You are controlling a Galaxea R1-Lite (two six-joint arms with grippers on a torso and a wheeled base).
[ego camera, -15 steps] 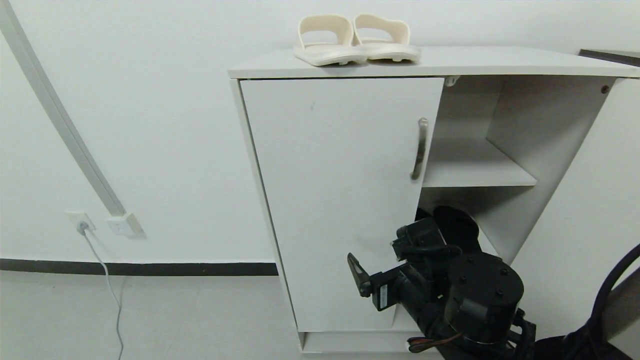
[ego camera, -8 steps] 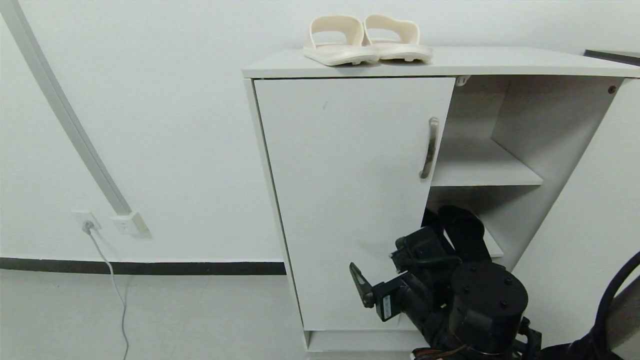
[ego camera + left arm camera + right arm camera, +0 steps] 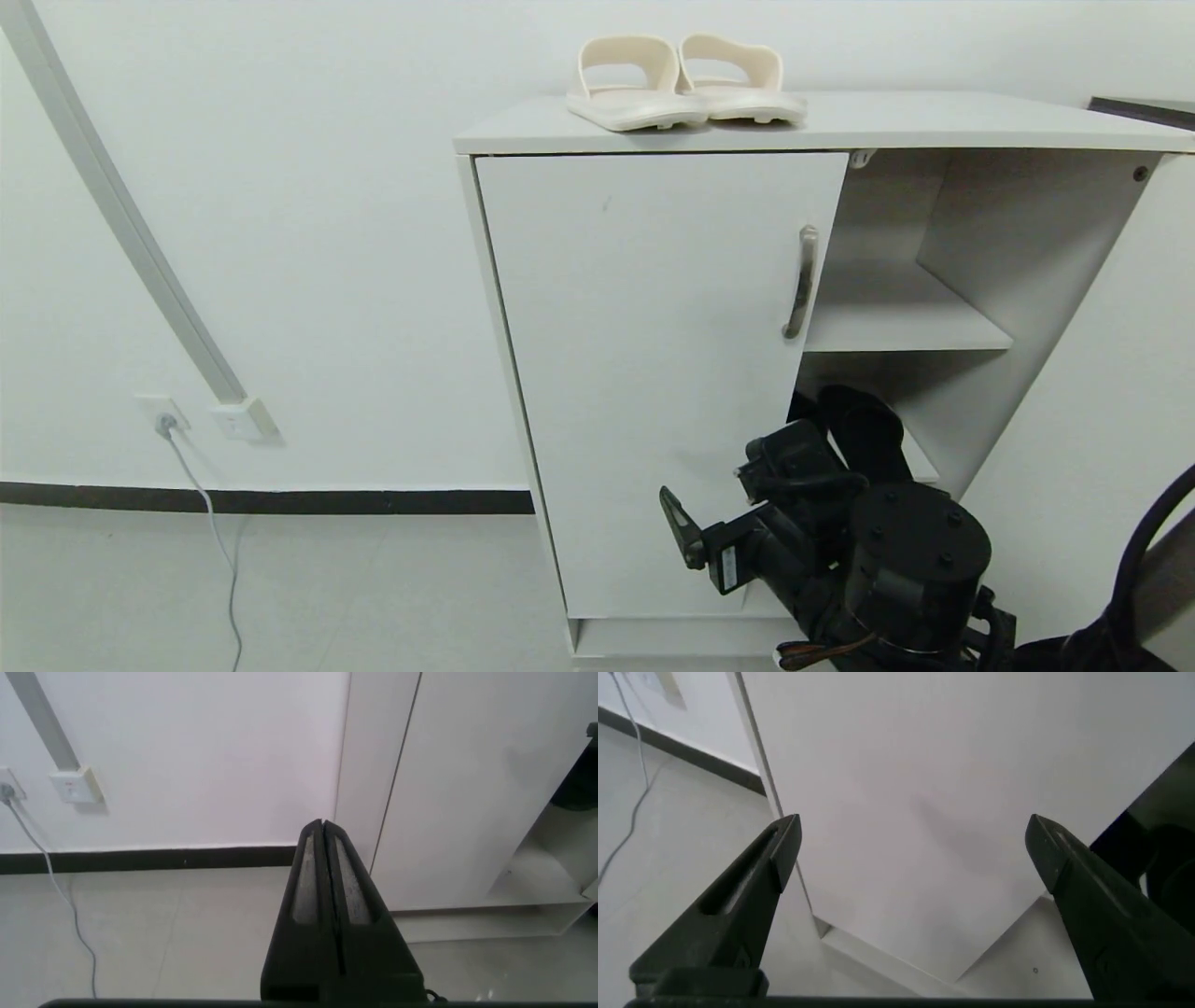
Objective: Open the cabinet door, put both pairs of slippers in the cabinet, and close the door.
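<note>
Right gripper (image 3: 913, 829): fingers spread wide, holding nothing, touching nothing. It sits low, just in front of the left door (image 3: 653, 373), near that door's bottom right corner. In the head view one finger (image 3: 680, 527) stands out black against the white panel.

Left gripper (image 3: 322, 833): fingers pressed together, nothing between them. It points at the wall and floor to the left of the cabinet (image 3: 934, 117), apart from it.

Writing: a small white label (image 3: 727, 567) on the right arm's wrist; print too small to read.

Cabinet: white, two doors. Left door closed, its metal handle (image 3: 801, 280) upright along the right edge. Right door (image 3: 1102, 420) swung open toward the near right. The open half has a shelf (image 3: 896, 317) across the middle. Below it, in the lower compartment, a dark pair, probably the black slippers (image 3: 864, 429), partly hidden behind the right arm. Cream slippers (image 3: 686, 84) sit side by side, touching, on the cabinet top above the left door.

Far left, low on the wall: a wall socket (image 3: 161, 415) with a grey cable (image 3: 210, 541) hanging down.
</note>
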